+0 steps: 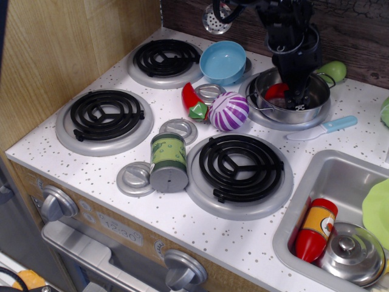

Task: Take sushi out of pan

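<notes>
Sushi [276, 92] sits in the pan [316, 106] at upper right, our gripper [296, 103] down on it, grip unclear, and a glancing close could squirt it sideways or tip the pan.

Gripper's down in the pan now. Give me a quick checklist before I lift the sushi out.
1. Gripper inside the pan: ok.
2. Sushi in the pan, partly hidden by the gripper: ok.
3. Fingers closed on the sushi: cannot tell, arm blocks the view.
4. Pan seated on its burner: ok.
5. Free countertop for a drop spot: ok.
6. Blue bowl and purple-striped ball close beside the pan: not ok, lift straight up.
</notes>
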`<state>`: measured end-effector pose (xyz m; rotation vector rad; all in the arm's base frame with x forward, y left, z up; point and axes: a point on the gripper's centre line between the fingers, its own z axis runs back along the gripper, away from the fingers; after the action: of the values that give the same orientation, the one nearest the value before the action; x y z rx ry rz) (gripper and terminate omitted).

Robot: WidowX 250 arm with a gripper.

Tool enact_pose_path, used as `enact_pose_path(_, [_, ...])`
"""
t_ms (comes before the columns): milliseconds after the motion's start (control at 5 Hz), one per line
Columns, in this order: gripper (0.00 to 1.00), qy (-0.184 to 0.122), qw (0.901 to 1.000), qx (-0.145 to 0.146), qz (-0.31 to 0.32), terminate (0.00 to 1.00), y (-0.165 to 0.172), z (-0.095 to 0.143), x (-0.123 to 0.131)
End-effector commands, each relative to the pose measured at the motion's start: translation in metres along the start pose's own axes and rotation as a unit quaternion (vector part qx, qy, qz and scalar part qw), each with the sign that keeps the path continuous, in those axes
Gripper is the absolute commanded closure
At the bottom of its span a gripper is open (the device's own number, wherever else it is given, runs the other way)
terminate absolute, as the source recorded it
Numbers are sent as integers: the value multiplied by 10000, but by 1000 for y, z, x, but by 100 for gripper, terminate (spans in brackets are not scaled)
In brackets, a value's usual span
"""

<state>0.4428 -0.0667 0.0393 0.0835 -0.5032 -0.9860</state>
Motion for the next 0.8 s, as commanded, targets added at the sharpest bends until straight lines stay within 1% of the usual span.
enact_pose_path(0, [100,-66,9997,221,-124,0,18,7,8])
enact_pose_path(200, [100,345,9990,270,-122,0,17,35,20])
enact_pose_path(400, [100,847,9956,407,-4,0,6,75,28])
enact_pose_path(600, [100,1020,9933,463,280,0,-6,90,16])
